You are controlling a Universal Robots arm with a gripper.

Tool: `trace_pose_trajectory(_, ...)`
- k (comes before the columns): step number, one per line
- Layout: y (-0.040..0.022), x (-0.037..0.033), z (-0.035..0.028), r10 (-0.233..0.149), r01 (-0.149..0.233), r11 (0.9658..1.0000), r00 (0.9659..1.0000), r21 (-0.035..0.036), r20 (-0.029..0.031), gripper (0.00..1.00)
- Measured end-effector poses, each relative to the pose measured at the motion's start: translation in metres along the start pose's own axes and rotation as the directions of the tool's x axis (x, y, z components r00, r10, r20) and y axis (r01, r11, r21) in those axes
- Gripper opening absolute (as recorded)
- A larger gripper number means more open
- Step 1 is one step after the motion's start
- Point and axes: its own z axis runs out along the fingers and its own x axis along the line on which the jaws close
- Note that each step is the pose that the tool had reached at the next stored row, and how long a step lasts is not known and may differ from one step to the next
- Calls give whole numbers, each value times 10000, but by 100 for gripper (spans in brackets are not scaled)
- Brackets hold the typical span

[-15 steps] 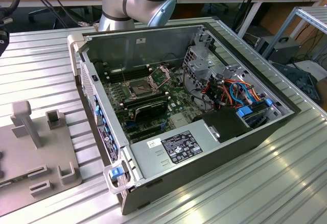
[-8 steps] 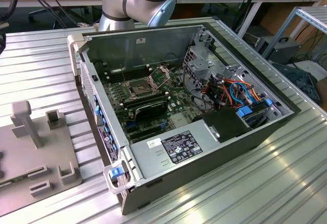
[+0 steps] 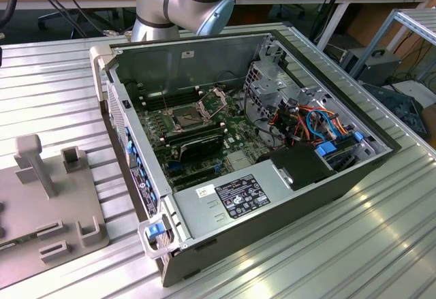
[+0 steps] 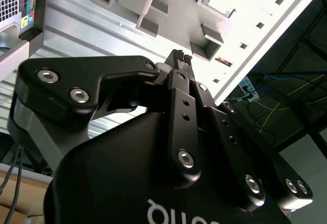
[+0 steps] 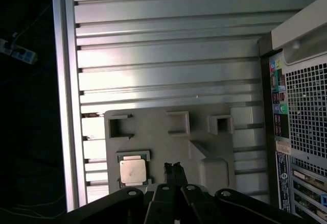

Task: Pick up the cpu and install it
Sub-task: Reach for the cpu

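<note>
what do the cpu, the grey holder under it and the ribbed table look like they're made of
cpu: a metal lid, going by its dull silvery face with a soft sheen in the first wrist view. holder: probably plastic, perhaps printed, as it is flat matte grey with no glints and blocky pockets. table: most likely aluminium profile, with bright brushed ribs and long streaky reflections.

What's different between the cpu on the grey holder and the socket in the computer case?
The cpu has a pale metal top; the socket looks dark in the middle. The cpu lies in a pocket of the grey holder, outside the computer case; the socket sits inside it. The socket has a metal frame that seems swung open; the cpu has none. Both are square and face up.
</note>
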Motion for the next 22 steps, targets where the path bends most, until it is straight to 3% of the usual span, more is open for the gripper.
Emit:
trace_pose_trajectory(9, -3, 38, 7, 1, -1, 10000, 10000, 2, -1, 11)
trace_pose_trajectory(14, -10, 103, 47, 0, 0, 10000, 10000, 9, -4, 11)
trace_pose_trajectory(22, -15, 145, 90, 1, -1, 10000, 10000, 20, -42, 11)
